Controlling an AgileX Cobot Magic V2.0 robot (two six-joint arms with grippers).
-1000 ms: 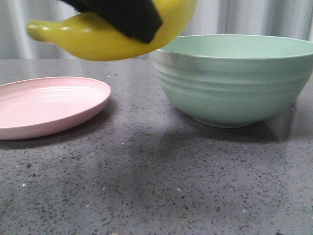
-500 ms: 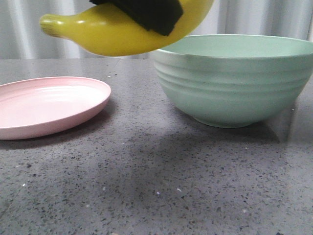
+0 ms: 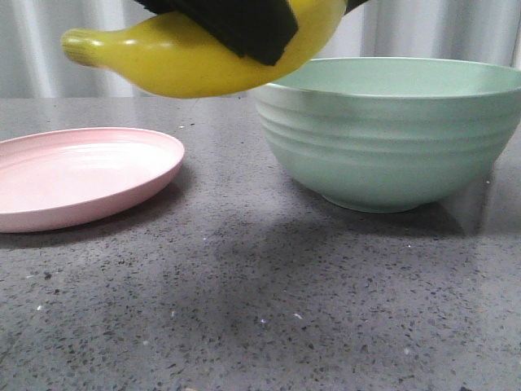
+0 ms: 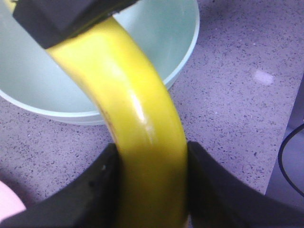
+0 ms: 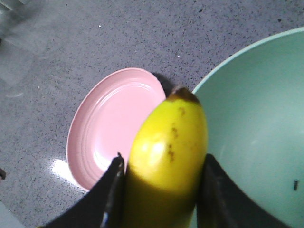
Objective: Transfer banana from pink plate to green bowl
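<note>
Two hands share the load over the bench (image 3: pixel 244 309). The bowl (image 3: pixel 391 147) sits just below and ahead of the left hand (image 4: pixel 152 190), and the plate (image 3: pixel 81 175) lies empty, down and away from both. The banana (image 3: pixel 163 65) hangs in the air with one end over the bowl's rim. The left hand is clamped on it, and so is the right hand (image 5: pixel 164 190). Over the last second it has shifted bowlward, then nearly stalled, so I'd judge the carry about half done, with release still to come.
</note>
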